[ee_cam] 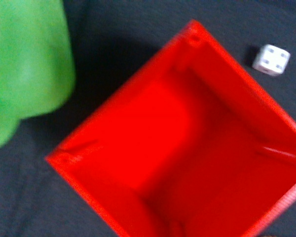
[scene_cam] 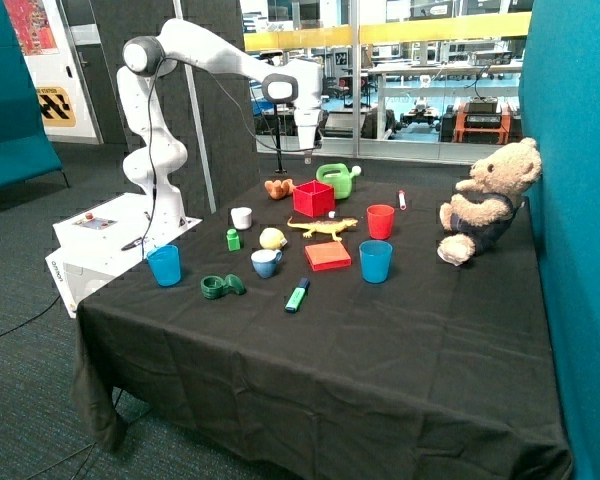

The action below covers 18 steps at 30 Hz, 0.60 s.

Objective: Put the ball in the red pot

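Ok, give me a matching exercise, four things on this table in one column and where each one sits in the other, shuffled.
Things:
1. ball
2. red pot
3. gripper
4. teddy bear

Places:
A. seated at the table's edge by the teal wall
B. hanging above the red pot, holding nothing visible
C. on the cloth beside the green watering can
D. on the cloth between the small green bottle and the yellow lizard

Pairs: 1-D, 2-C, 3-B, 4-A

White jointed arm [scene_cam: 180, 50] with rounded grey joint caps, a thin black cable along it, on a white base box [scene_cam: 110, 235].
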{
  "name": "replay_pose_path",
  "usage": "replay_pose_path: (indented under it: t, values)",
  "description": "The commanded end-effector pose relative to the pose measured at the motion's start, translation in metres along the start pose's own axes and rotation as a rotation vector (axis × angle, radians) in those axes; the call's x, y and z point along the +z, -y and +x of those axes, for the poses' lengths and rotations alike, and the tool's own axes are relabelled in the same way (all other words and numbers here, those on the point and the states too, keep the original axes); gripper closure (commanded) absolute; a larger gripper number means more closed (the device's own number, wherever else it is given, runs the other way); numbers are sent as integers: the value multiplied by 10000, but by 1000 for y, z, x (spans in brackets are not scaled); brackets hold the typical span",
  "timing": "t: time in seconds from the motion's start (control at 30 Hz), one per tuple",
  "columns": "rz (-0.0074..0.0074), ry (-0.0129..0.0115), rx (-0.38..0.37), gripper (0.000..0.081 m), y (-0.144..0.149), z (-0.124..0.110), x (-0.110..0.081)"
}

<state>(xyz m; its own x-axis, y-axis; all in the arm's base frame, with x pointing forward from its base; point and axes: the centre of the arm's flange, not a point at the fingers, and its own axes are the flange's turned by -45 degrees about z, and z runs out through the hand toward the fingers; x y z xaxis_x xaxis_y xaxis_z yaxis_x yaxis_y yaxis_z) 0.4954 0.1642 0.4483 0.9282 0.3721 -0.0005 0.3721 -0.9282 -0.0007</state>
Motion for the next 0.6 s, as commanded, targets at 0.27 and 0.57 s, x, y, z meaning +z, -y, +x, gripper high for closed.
replay_pose_path:
  t: [0.27,0.57]
  values:
    - [-7,-6,1890,0,-82,-48,10]
    - [-6,-7,3814,0,-137,-74,16]
